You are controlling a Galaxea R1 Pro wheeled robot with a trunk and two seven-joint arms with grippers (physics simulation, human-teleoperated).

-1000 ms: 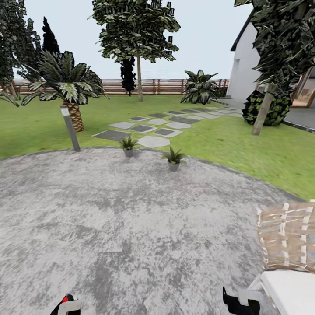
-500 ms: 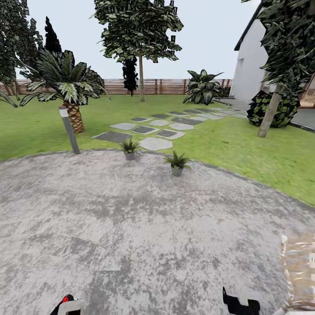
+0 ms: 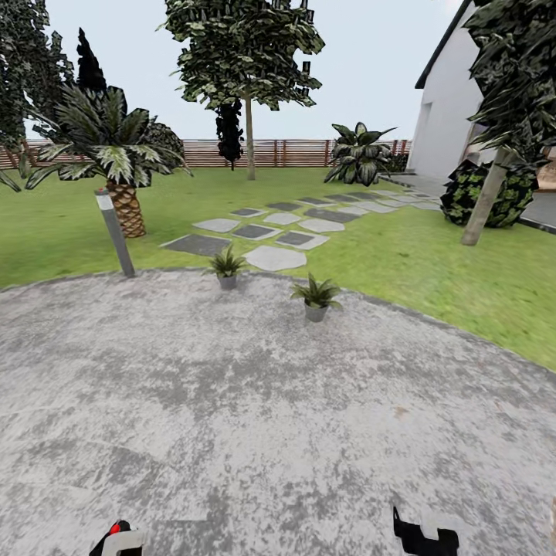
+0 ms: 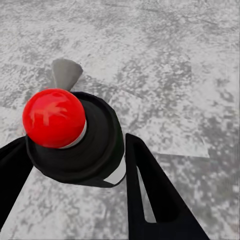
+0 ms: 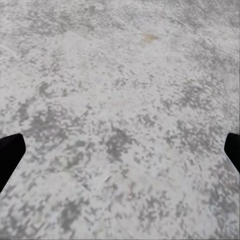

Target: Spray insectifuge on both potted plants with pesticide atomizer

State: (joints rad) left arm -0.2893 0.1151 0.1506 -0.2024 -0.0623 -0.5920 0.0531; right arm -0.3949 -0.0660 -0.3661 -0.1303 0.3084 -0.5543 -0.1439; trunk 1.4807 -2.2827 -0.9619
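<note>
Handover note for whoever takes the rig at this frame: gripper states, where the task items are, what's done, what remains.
Left gripper: shut on the pesticide atomizer, black top with a red knob showing.
Right gripper: open, holding nothing, over the paved patio.
Potted plants: one at the patio's far edge by the stepping stones, the other nearer and further right.
Done: atomizer picked up.
Left: approach and spray both plants; no spray visible yet.

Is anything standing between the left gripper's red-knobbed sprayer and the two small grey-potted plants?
Nothing visible. Bare mottled grey paving lies between the left gripper, holding the red-knobbed black sprayer, and both grey-potted plants. The grey post stands off to the left.
</note>
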